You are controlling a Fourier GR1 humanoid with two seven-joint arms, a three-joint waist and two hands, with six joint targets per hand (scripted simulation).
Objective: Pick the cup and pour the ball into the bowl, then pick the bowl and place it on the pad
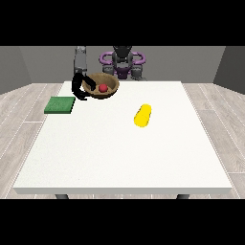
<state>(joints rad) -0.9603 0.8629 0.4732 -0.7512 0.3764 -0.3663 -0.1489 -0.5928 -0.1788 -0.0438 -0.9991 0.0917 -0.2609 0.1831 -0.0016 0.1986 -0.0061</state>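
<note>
One hand [79,87] grips the bowl [109,90]; cup [142,116] lies toppled, pad [60,105] alongside.

The ball [103,88] is sitting in the bowl [111,89] at the table's [119,158] far left; the pad [60,105] is lying nearer, left; the cup [142,116] is lying right.

Bowl [106,89] rim behind hand [79,87]

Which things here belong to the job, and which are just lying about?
Job: bowl with red ball in it, held off the table by the hand at the view's left; yellow cup on its side; green pad.
Lying about: nothing besides the table.
</note>
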